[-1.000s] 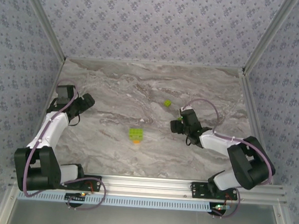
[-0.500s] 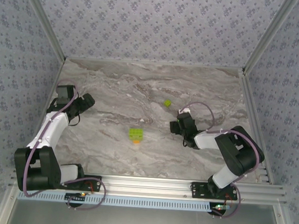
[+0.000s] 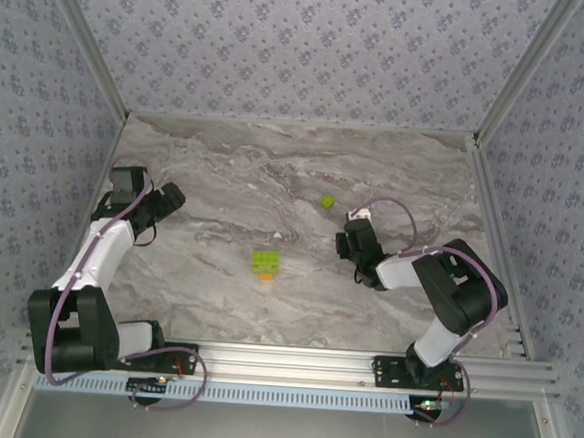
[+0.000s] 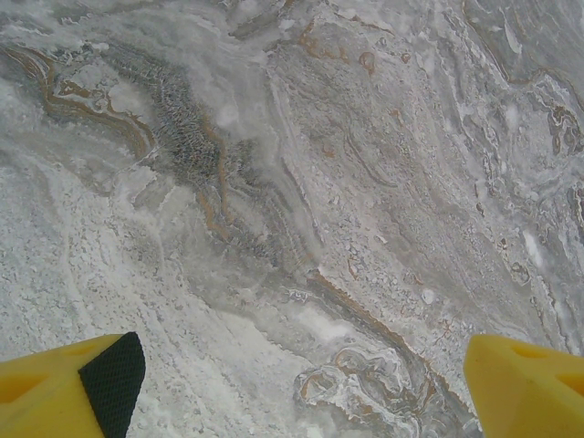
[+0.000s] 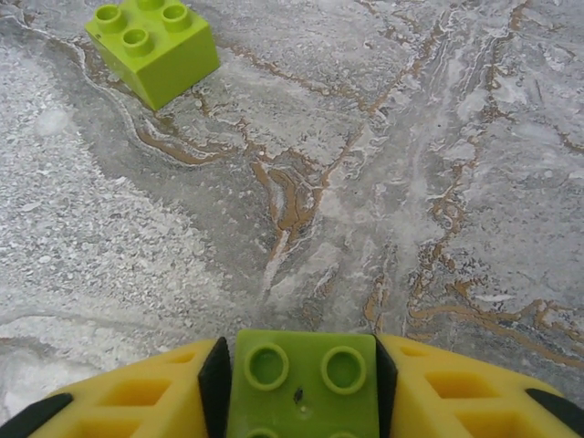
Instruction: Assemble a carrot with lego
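Note:
My right gripper (image 5: 303, 379) is shut on a lime-green lego brick (image 5: 306, 383), studs up, still resting on the marble table (image 5: 383, 182). Another loose lime-green brick (image 5: 153, 46) lies ahead of it to the left, also seen as the green brick (image 3: 327, 201) beyond the right gripper (image 3: 348, 245). The partly built carrot (image 3: 265, 265), lime-green bricks with an orange brick at its near end, sits mid-table between the arms. My left gripper (image 4: 301, 383) is open over bare marble, its yellow fingers (image 4: 73, 388) far apart; it hangs at the table's left side (image 3: 168, 198).
Patterned walls close in the table on three sides. A metal rail (image 3: 292, 364) runs along the near edge by the arm bases. Bare marble stretches between the carrot and the right gripper.
The right arm has folded in and its gripper drew slightly nearer and left, now gripping its brick. The left arm, carrot and loose brick have not moved.

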Available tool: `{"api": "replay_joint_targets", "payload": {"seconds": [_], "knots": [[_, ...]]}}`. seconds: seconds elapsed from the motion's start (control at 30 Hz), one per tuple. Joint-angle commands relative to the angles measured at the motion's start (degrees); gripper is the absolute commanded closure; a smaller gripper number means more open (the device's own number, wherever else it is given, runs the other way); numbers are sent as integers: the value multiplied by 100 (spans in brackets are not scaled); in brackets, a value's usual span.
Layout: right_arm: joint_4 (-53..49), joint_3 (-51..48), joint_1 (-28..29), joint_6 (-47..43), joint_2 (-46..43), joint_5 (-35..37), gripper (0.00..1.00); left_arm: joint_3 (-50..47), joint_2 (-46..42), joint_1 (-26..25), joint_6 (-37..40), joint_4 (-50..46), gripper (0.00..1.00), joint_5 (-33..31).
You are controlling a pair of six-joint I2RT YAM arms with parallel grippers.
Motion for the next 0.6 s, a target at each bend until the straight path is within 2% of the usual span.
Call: {"api": "replay_joint_targets", "payload": {"seconds": [0.0,0.13,0.27,0.47,0.57], "knots": [[-206,-131,-2,154,304,-107,59,56,14,6,-38,50,8,65],[-300,-134,-1,186,224,-179,68,54,3,5,-29,41,8,56],[-863,-27,-8,116,-237,-491,74,56,-13,3,-30,43,8,65],[-2460,636,-82,-680,-1245,-1694,76,32,-24,7,-3,77,8,102],[-3283,1124,-100,-1241,-1564,-2602,76,-30,-52,-50,64,214,8,221]]}}
